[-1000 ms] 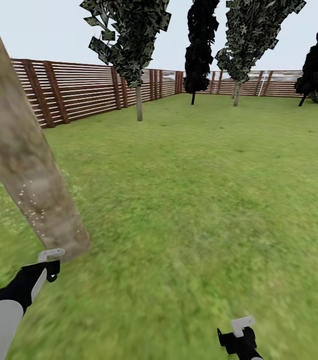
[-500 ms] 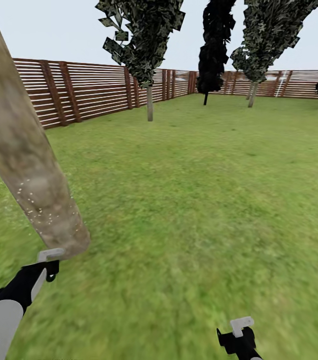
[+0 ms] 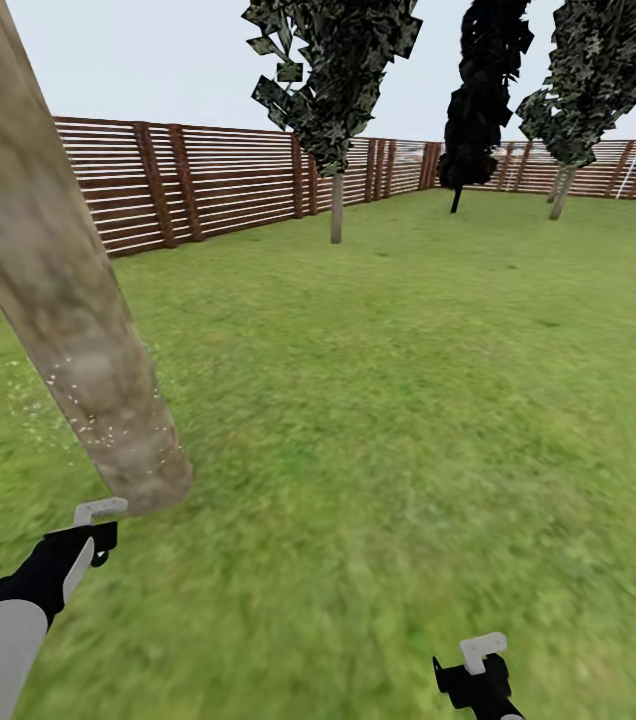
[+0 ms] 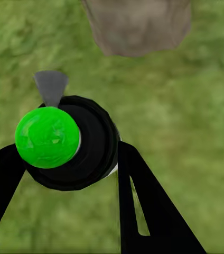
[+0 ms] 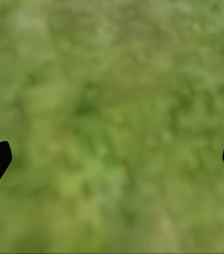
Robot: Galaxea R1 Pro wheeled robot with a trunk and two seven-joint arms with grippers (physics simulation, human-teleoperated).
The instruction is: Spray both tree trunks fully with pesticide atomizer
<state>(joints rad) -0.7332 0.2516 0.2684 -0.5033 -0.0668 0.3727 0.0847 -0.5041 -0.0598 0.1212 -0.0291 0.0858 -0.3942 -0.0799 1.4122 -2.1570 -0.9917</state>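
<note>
The pesticide atomizer is being clamped in the left gripper jaws, near the tree trunk, where pesticide specks are being shown. The right gripper jaws are being held wide apart over lawn.

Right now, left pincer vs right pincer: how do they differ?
The left pincer is shut on the atomizer, a black body with a green cap; the right pincer is open and holds nothing. The left pincer sits by the base of the tree trunk, where white specks dot the bark; the right pincer hangs over bare lawn. Both have black fingers.
</note>
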